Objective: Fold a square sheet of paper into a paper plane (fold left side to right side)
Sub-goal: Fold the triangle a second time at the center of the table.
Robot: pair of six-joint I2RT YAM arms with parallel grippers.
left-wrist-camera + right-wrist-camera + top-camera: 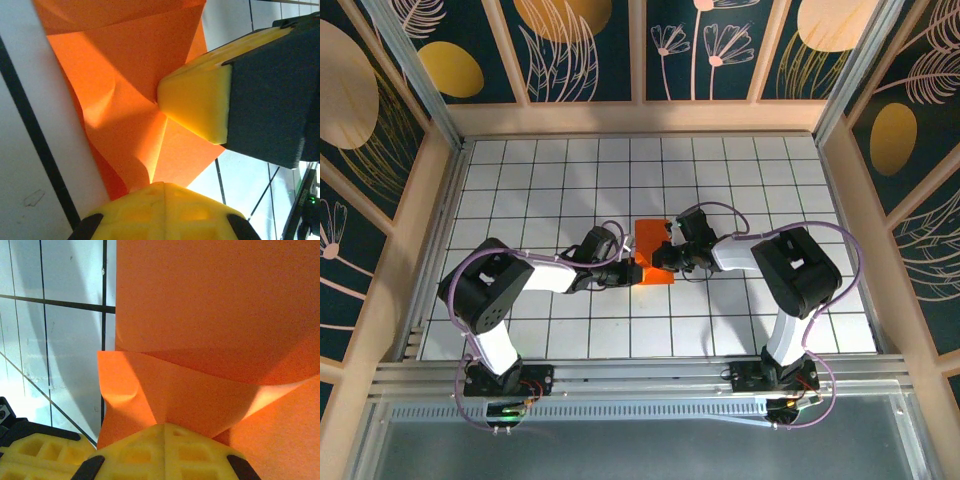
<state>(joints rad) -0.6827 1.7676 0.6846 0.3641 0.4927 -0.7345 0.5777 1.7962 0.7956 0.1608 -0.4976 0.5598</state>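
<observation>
The square sheet of paper [651, 238] is bright orange and lies folded and buckled near the middle of the white grid table [550, 170]. My left gripper [628, 272] comes at its near left corner and is shut on it. In the left wrist view the paper [130, 65] rises in creased flaps from the closed yellow fingertips of the left gripper [160, 185]. My right gripper [661, 262] meets the sheet from the right. Its closed tips [165, 426] pinch a raised fold of the paper [210, 305]. The two grippers stand almost touching.
The right gripper's yellow finger [197, 100] crowds in from the right of the left wrist view. Low walls ring the table, and a metal rail [640, 375] runs along its near edge by the arm bases. Bare grid tiles lie on all sides of the paper.
</observation>
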